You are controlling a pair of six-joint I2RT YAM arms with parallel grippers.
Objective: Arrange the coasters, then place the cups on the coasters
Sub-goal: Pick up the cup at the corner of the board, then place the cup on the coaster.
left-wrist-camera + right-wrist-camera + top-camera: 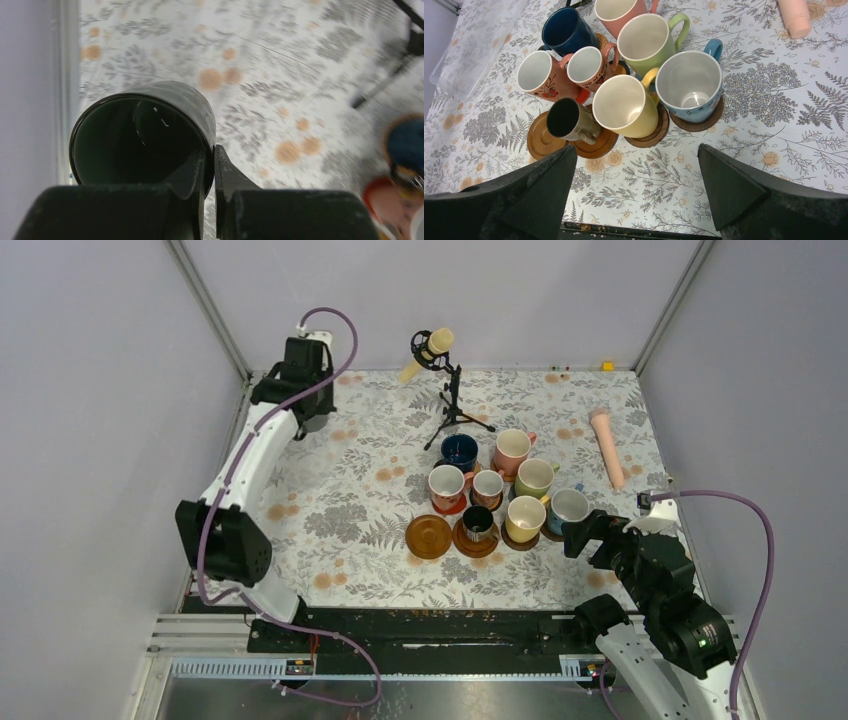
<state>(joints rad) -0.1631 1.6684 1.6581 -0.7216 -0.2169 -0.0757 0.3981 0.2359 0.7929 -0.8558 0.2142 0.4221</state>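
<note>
Bench (340,530): flat top under a white cloth w/ grey fern-and-leaf print + orange flower spots. Cloth lies flat and reaches the walls on three sides.

Encl.: plain matte pale-lilac panels, i.e. back wall (450,290), left wall (90,440), right wall (770,390).

Silver aluminium post at far L corner (207,308); second silver post at far R corner (675,302).

Small yellow block (607,366) on the cloth at far R corner, near the post foot.

Near edge: black base plate (430,630), w/ a silver slotted rail (400,668) in front of it.

Light: even, diffuse, from above. Shadows soft + short.

L wrist view: cloth print blurred, w/ a silver edge strip (67,100) between cloth and lilac wall.
</note>
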